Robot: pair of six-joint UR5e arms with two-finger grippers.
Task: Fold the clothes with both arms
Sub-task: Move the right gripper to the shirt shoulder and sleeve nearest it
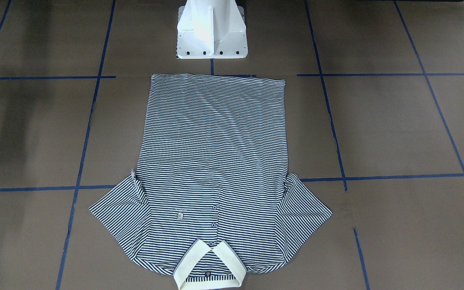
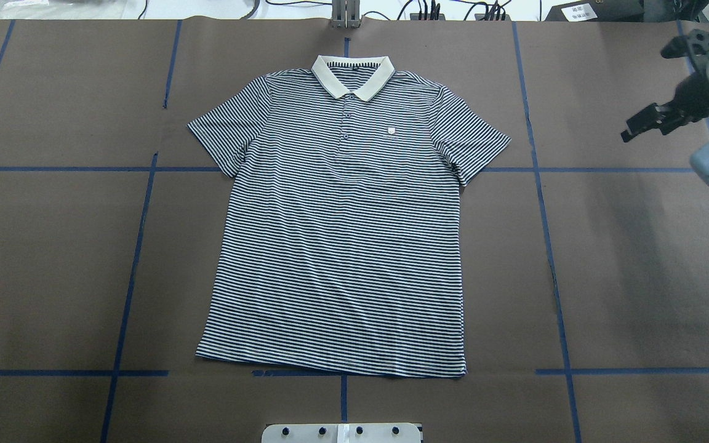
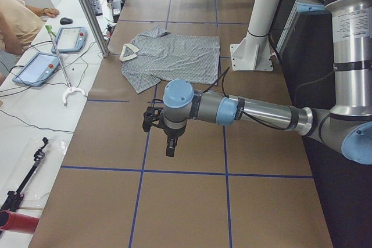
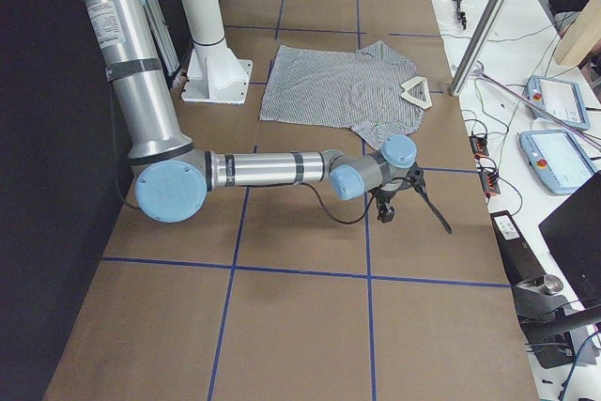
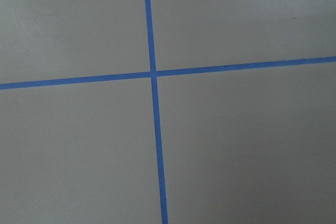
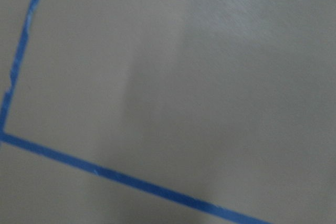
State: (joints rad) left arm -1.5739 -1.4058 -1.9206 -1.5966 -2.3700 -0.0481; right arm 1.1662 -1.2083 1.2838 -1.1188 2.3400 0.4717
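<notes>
The striped polo shirt (image 2: 342, 234) lies flat and face up in the middle of the table, sleeves spread and its cream collar (image 2: 352, 74) on the far side from the robot. It also shows in the front-facing view (image 1: 216, 161) and in both side views (image 3: 174, 56) (image 4: 343, 86). My right gripper (image 2: 634, 128) hovers over bare table far to the right of the shirt (image 4: 386, 213); I cannot tell how its jaws stand. My left gripper (image 3: 170, 148) points down over bare table well away from the shirt. It shows only in the left side view, so I cannot tell its state.
The white pedestal base (image 1: 212, 32) stands just behind the shirt's hem. Blue tape lines (image 5: 153, 72) divide the brown table cover. Teach pendants (image 3: 38, 68) (image 4: 554, 100) and cables lie on the white bench beyond the far edge, with an operator (image 3: 17, 21) there.
</notes>
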